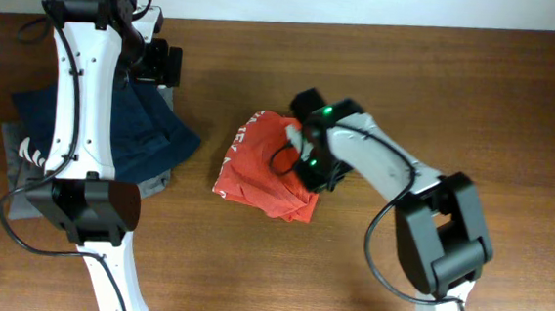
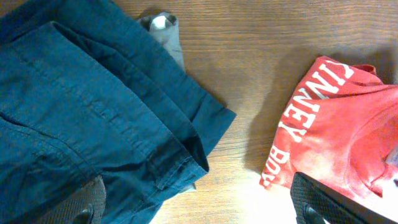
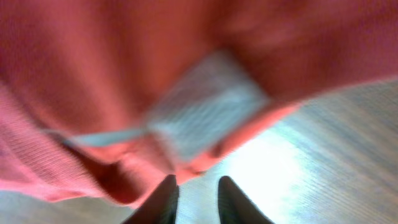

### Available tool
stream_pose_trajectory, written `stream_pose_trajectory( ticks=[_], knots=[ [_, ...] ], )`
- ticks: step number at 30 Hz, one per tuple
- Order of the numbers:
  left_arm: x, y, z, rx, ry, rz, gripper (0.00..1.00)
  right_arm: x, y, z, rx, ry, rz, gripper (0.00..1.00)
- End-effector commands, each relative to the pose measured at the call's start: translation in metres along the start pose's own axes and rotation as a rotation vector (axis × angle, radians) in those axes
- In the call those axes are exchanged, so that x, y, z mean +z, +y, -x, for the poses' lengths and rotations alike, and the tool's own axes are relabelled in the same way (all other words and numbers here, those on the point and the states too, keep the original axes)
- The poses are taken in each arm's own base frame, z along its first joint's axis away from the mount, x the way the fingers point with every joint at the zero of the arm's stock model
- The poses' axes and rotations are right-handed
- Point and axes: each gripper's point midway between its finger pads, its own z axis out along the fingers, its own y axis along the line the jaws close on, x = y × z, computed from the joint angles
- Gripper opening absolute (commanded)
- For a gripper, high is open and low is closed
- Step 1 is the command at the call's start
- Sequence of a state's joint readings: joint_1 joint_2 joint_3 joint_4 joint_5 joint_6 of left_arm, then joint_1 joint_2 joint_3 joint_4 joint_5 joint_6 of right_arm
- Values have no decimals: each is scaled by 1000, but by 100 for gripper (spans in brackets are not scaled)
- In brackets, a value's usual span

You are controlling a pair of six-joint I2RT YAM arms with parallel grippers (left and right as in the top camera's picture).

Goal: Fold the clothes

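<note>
Top-down overhead, close wrist views, shared T-shirt (image 1: 261, 174)

The left arm (image 1: 82, 83) runs from the lower left of the overhead frame to the upper left. The left claw (image 1: 162, 64) is spread wide, its fingers (image 2: 320, 200) near opposite bottom corners of the wrist view. The right arm (image 1: 380, 165) reaches from the lower right to the centre. The right claw (image 1: 307, 156) points downward, its fingertips (image 3: 163, 199) a narrow gap apart.

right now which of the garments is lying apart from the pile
The orange-red T-shirt, alone mid-table; the navy garment lies stacked on the grey garment at the left.
</note>
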State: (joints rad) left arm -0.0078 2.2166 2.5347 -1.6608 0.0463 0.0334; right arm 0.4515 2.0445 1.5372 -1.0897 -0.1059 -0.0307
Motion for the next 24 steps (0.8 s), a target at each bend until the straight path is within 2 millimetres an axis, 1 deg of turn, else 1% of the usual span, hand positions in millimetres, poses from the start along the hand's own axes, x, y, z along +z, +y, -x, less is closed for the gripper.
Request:
stream_pose_trajectory(
  ticks=[1, 3, 5, 6, 8, 9, 11, 13, 15, 17, 19, 22, 24],
  knots=[
    [-6, -15, 2, 45, -23, -100, 97, -24, -8, 9, 135, -90, 121, 30],
    [-7, -25, 4, 90, -38, -155, 98, -33, 7, 22, 150, -142, 299, 34],
    [-6, -28, 9, 96, -56, -174, 98, -50, 34, 38, 118, -213, 503, 37],
    [-4, -28, 11, 96, -62, -174, 98, -57, 45, 44, 93, -245, 570, 38],
    [2, -28, 16, 98, -72, -181, 99, -66, 63, 56, 38, -298, 641, 42],
    [4, -31, 18, 99, -77, -197, 99, -67, 71, 61, 34, -314, 639, 45],
    [9, -35, 20, 100, -79, -224, 99, -61, 78, 68, 51, -319, 604, 48],
    [14, -36, 20, 99, -76, -232, 99, -50, 79, 73, 120, -303, 539, 49],
    [16, -36, 18, 97, -67, -232, 99, -36, 75, 75, 215, -279, 462, 49],
    [16, -36, 18, 97, -67, -232, 99, -25, 72, 77, 253, -270, 405, 48],
    [16, -36, 18, 97, -67, -232, 99, -19, 70, 78, 279, -267, 377, 49],
    [16, -36, 18, 97, -64, -233, 99, -16, 70, 84, 282, -285, 377, 49],
    [16, -36, 18, 96, -64, -233, 99, -14, 66, 87, 315, -291, 360, 49]
  ],
)
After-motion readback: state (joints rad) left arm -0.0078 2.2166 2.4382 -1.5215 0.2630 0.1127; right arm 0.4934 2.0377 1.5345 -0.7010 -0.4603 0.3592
